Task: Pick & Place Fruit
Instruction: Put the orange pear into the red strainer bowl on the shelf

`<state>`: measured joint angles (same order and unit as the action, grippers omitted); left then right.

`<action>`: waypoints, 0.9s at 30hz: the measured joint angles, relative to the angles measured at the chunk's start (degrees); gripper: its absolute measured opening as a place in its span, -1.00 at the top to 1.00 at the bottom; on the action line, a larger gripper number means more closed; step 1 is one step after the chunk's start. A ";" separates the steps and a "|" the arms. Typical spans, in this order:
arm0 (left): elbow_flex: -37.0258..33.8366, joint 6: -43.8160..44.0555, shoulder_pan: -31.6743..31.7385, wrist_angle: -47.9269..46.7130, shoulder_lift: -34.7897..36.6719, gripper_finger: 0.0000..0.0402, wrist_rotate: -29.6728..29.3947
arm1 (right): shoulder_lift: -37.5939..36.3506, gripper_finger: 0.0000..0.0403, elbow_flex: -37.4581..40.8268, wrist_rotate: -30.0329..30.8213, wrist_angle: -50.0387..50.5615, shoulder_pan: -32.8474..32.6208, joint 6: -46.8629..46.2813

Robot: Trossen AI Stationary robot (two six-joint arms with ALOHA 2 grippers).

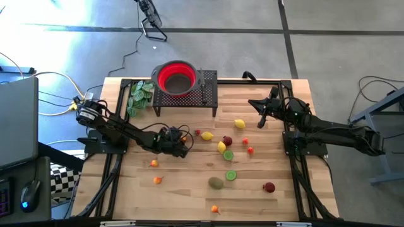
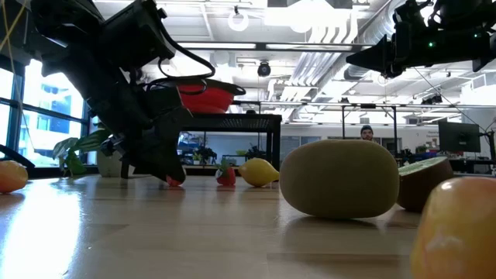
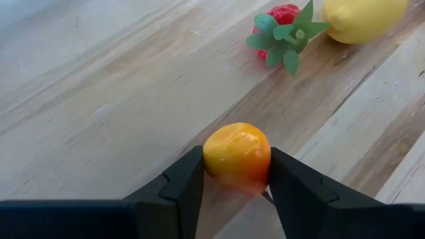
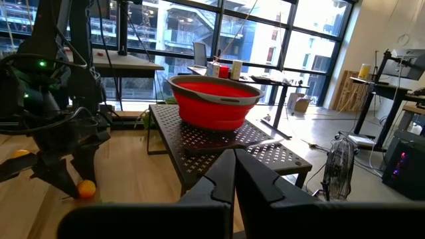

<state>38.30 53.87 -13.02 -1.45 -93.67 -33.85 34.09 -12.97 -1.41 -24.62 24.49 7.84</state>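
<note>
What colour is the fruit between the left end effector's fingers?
Orange-yellow fruit, shading redder underneath; clearest in the left wrist view.

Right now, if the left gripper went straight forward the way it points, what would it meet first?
The tabletop, just below the fingertips; the left gripper has a small orange toy fruit between its jaws.

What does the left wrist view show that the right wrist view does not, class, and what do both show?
Left wrist view only: a strawberry with green leaves and a lemon lying on the table.

Right wrist view only: the red bowl on the black perforated stand, and the right hand, shut.

Both: the small orange fruit between the fingers of the left hand, down at the tabletop.
</note>
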 joint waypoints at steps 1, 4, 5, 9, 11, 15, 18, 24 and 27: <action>0.00 0.00 0.00 0.02 0.00 0.26 0.00 | 0.00 0.98 0.00 0.00 -0.02 0.01 -0.01; 0.00 0.00 0.00 0.04 0.00 0.27 -0.02 | 0.00 0.98 0.00 0.00 -0.01 0.02 0.00; 0.00 0.00 0.00 0.04 0.00 0.27 -0.02 | 0.00 0.98 0.00 0.00 0.00 0.01 0.00; 0.00 0.00 0.00 0.07 0.00 0.27 -0.04 | 0.00 0.98 0.00 0.00 0.00 0.00 0.00; -0.02 0.00 0.00 0.02 0.15 0.27 -0.04 | 0.00 0.98 0.00 0.00 0.00 0.00 0.00; -0.06 -0.02 0.00 -0.04 1.32 0.27 -0.02 | 0.00 0.98 0.00 0.00 0.02 0.00 0.00; -0.04 -0.82 0.00 0.22 3.01 0.28 -0.04 | -0.02 0.98 0.00 -0.01 0.05 0.00 0.00; -0.04 -3.77 0.00 -0.15 8.42 0.28 -0.01 | -0.02 0.98 0.00 0.00 0.22 0.02 0.00; -0.04 -5.97 0.00 0.01 12.07 0.28 0.00 | -0.02 0.98 0.00 0.00 0.20 0.02 0.00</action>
<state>38.26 47.89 -13.02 -1.44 -81.60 -33.85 34.06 -12.97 -1.41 -24.43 24.51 7.84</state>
